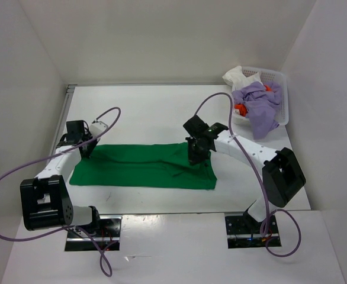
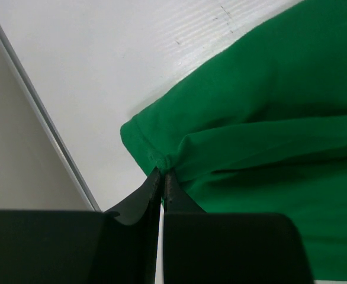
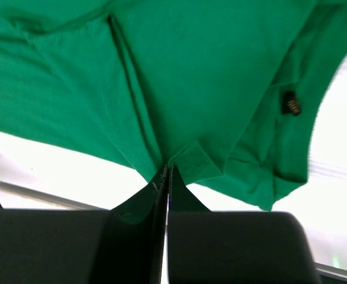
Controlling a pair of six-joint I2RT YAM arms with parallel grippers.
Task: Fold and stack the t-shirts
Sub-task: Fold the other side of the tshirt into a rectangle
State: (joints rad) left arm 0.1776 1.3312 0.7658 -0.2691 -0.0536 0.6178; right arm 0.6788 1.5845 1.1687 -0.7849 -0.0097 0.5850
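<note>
Nearest me, my left claw (image 2: 163, 176) and my right claw (image 3: 166, 173) are each closed tight on a pinch of the green t-shirt (image 1: 144, 168), left at its far-left corner and right at a fold near its right end. The shirt lies as a long, partly folded band on the table (image 1: 150, 106). Its small dark label (image 3: 291, 103) bears marks too small for me to read, and I see no other writing. Farthest, at the right rear, the lavender-purple t-shirt (image 1: 257, 106), white t-shirt (image 1: 240, 76) and orange-red t-shirt (image 1: 240, 109) lie heaped in the white mesh basket (image 1: 278, 77), so I judge the first shirt's folding under way, three shirts left and no stack begun.
</note>
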